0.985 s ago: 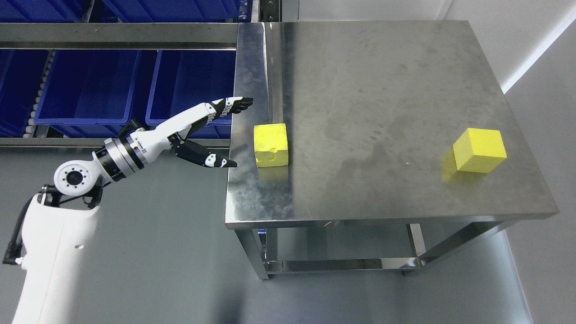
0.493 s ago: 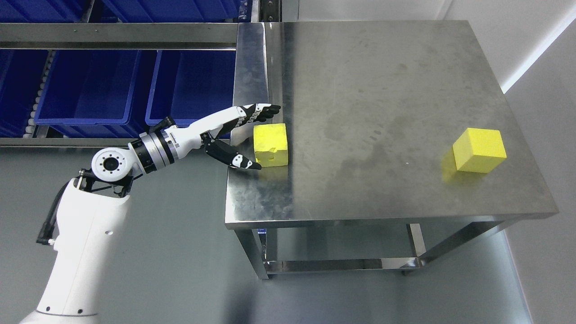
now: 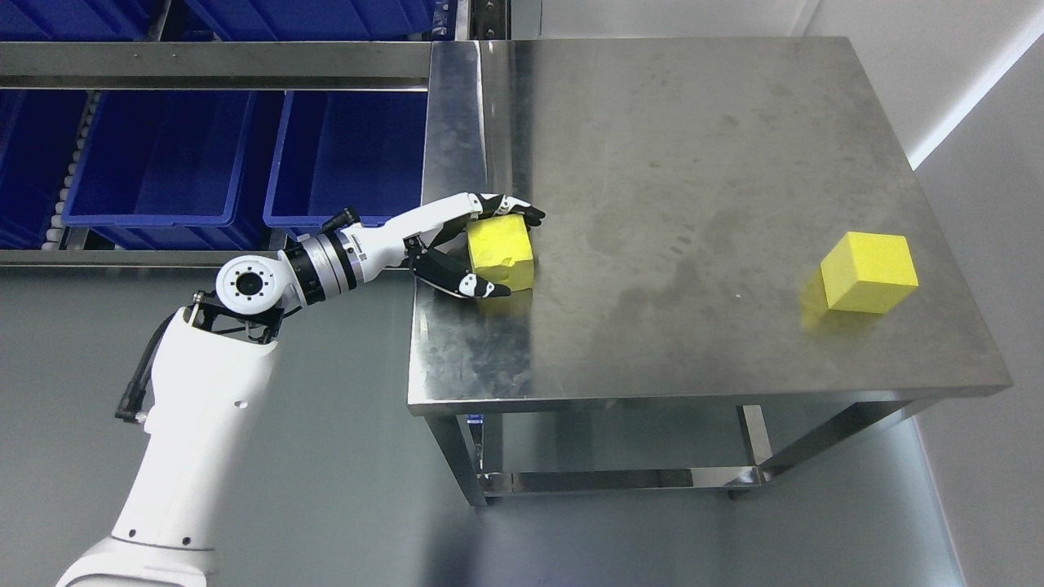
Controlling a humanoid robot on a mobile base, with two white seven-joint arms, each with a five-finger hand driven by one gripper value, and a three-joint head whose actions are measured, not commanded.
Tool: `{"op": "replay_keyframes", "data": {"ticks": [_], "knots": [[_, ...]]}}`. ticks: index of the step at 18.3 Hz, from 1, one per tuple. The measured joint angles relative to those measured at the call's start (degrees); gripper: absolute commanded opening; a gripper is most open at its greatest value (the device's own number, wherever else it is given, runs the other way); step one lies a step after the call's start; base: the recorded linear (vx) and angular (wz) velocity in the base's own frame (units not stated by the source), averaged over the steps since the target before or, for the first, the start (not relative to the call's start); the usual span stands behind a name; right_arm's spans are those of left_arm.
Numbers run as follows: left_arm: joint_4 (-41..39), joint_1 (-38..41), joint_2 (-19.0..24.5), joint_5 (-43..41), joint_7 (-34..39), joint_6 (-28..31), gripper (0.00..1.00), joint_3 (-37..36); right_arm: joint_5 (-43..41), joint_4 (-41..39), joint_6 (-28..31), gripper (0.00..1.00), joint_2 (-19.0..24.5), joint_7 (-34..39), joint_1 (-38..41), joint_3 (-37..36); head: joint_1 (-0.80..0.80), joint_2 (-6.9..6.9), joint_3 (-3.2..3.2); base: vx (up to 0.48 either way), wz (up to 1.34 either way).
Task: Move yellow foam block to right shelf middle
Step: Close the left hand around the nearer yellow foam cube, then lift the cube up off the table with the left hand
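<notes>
Yellow foam block [image 3: 502, 249], a soft cube with a notched lower front face, sits on the stainless steel bench [image 3: 693, 204] close to its left edge, about midway between the far and near corners on that side. The robot's left hand [image 3: 481, 253], white with black finger segments, wraps around this block: its fingers [image 3: 510, 208] lie curled along the block's far top edge, while the thumb [image 3: 477, 285] presses against the near face at the bottom. The block appears slightly tilted within this grasp, and I cannot tell whether its base is fully flat on the steel. The white left arm [image 3: 204, 383] reaches in from the lower left, crossing the grey floor and bending at the wrist over the bench's left edge.

A second yellow foam cube [image 3: 869, 271] rests near the bench's right edge, toward the near right corner, well apart from the hand. Deep blue plastic bins [image 3: 245, 159] stand in a metal rack just beyond the bench's left side. A lower steel crossbar [image 3: 620, 479] shows beneath the bench top, between its legs.
</notes>
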Motion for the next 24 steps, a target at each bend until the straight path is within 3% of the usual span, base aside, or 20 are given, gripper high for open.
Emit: {"op": "replay_keyframes", "data": {"ticks": [2,8,11,16,19,24], "knots": [[0.9,-0.1,-0.8,0.0,0.0,0.0,0.42,0.3,0.0,0.0,0.0,1.00,0.0,0.0,0.0,0.0,0.00,0.00,0.00,-0.001,0.01],[1.6,-0.4,-4.1,2.4,0.1,0.0,0.47,4.4,0.0,0.0,0.0,1.00,0.0,0.0,0.0,0.0,0.00,0.00,0.00,0.000,-0.01],[0.4,-1.1,-5.6,8.2,11.2,-1.0,0.50,8.1,0.0,0.0,0.0,1.00,0.0,0.0,0.0,0.0,0.00,0.00,0.00,0.000,-0.01],[-1.0,1.8,-7.1,13.3,32.6,-16.0,0.51,11.7,0.0,0.0,0.0,1.00,0.0,0.0,0.0,0.0,0.00,0.00,0.00,0.001,0.02],[-2.2,6.8,-7.8,14.9,39.0,-21.7,0.51,13.6,0.0,0.0,0.0,1.00,0.0,0.0,0.0,0.0,0.00,0.00,0.00,-0.012,0.25],[-4.5,12.9,-8.4,16.0,41.3,-24.1,0.50,16.5,0.0,0.0,0.0,1.00,0.0,0.0,0.0,0.0,0.00,0.00,0.00,-0.037,0.72]]}}
